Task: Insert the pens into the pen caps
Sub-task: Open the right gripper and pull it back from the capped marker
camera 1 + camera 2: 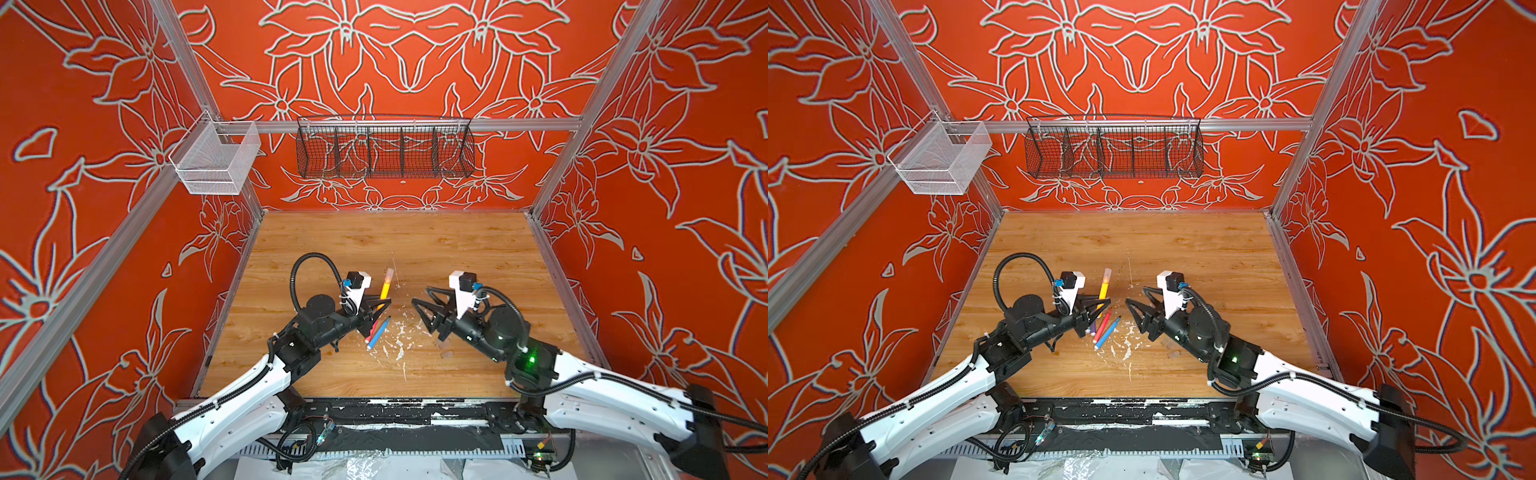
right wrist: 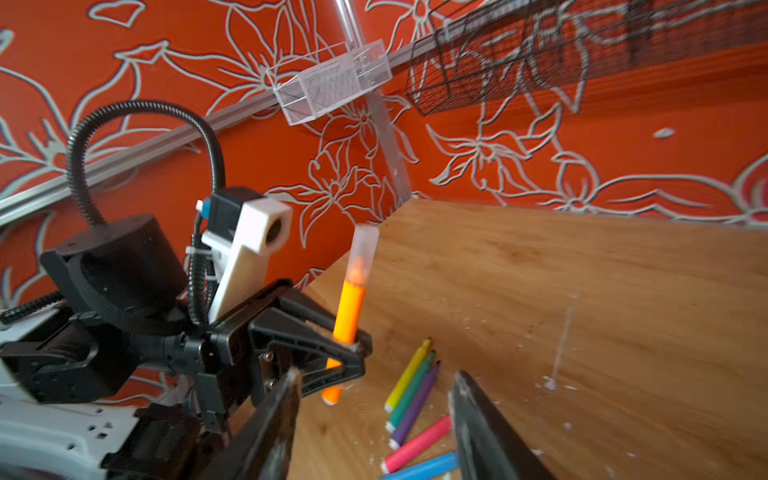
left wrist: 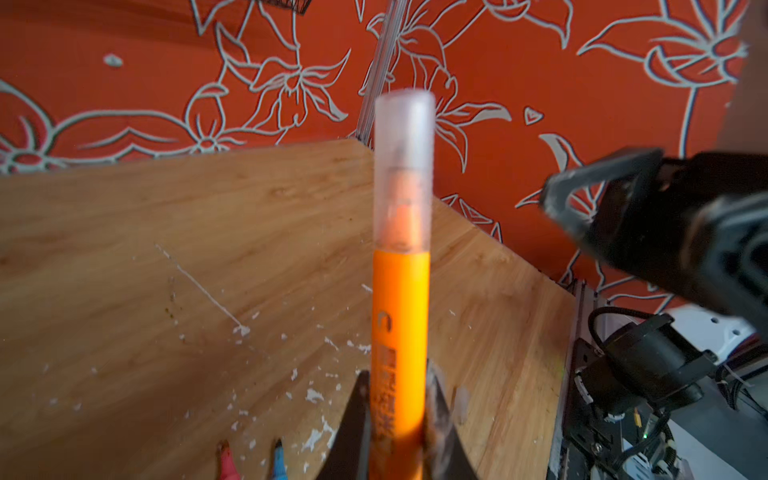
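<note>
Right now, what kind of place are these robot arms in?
Probably a robot practice booth: a left arm and right arm fixed by a wooden tabletop, metal frame rails edging flowery orange walls, and a black wire basket hanging behind.
</note>
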You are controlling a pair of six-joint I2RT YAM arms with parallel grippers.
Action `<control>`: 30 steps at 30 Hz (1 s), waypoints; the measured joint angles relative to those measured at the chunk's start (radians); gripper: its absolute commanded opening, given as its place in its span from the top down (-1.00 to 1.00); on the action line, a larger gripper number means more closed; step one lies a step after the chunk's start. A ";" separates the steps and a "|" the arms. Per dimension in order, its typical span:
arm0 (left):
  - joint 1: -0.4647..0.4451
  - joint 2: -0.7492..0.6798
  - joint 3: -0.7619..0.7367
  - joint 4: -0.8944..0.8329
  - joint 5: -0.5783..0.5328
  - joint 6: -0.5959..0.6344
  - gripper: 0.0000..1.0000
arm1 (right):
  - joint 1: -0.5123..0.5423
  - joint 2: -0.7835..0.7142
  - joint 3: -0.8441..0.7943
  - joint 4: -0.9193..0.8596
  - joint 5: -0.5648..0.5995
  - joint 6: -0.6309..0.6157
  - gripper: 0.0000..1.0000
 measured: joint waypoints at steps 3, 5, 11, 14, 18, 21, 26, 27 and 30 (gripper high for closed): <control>0.000 0.008 -0.010 -0.010 -0.017 -0.042 1.00 | -0.001 -0.079 -0.029 -0.053 0.110 -0.033 -0.29; 0.000 0.021 -0.008 -0.008 -0.029 -0.068 1.00 | -0.004 -0.113 -0.054 -0.087 0.191 -0.051 -0.31; 0.000 0.156 0.040 -0.005 -0.042 -0.151 1.00 | -0.049 -0.154 -0.125 -0.162 0.396 -0.077 -0.36; -0.005 0.277 0.105 -0.014 -0.051 -0.192 1.00 | -0.108 -0.162 -0.151 -0.212 0.470 -0.064 -0.36; -0.046 0.427 0.214 -0.045 -0.088 -0.230 1.00 | -0.235 -0.177 -0.196 -0.250 0.497 -0.017 -0.38; -0.095 0.528 0.296 -0.080 -0.134 -0.245 1.00 | -0.346 -0.179 -0.227 -0.270 0.463 0.015 -0.38; -0.148 0.685 0.441 -0.179 -0.198 -0.258 1.00 | -0.476 -0.113 -0.230 -0.274 0.383 0.055 -0.43; -0.153 0.715 0.470 -0.203 -0.211 -0.260 1.00 | -0.495 -0.089 -0.227 -0.275 0.365 0.060 -0.49; -0.154 0.798 0.551 -0.273 -0.252 -0.266 1.00 | -0.552 0.010 -0.200 -0.280 0.266 0.068 -0.56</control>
